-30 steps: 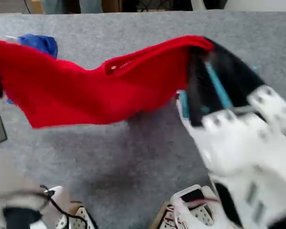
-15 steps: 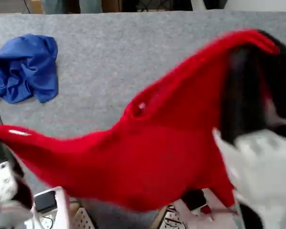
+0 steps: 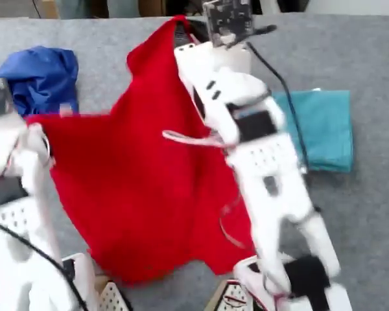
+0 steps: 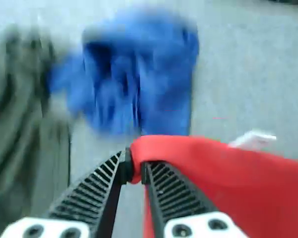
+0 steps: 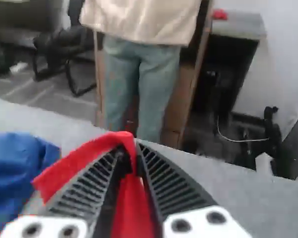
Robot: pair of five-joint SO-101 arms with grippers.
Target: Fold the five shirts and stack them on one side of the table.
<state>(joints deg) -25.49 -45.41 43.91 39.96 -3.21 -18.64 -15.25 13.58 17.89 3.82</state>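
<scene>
At the far left of the high view we see the left arm (image 3: 16,175) standing over the grey surface (image 3: 117,39). The crumpled blue shirt (image 3: 42,74) lies behind it, near the far left corner. The left wrist view brings us closer. There the left hand (image 4: 134,171) is clamped on a folded edge of the red shirt (image 4: 223,173), the cloth pinched between its black ribbed fingers (image 4: 92,191). The blue shirt lies on the surface just beyond them. From that wrist we also make out an olive cloth (image 4: 20,129) right beside the blue shirt.

In the middle of the high view the red shirt spreads wide between the two arms, one corner at the left arm and another raised toward the far edge. Its lower part droops toward the near edge, and we cannot tell how much of it rests on the surface. The right arm (image 3: 259,149) stretches over it from the near edge. In the right wrist view the right hand (image 5: 130,156) is closed tight on a peak of red cloth, with the blue shirt low beside it.

Furthest right in the high view, the teal shirt (image 3: 321,129) lies folded flat on the surface, apart from the red one.
</scene>
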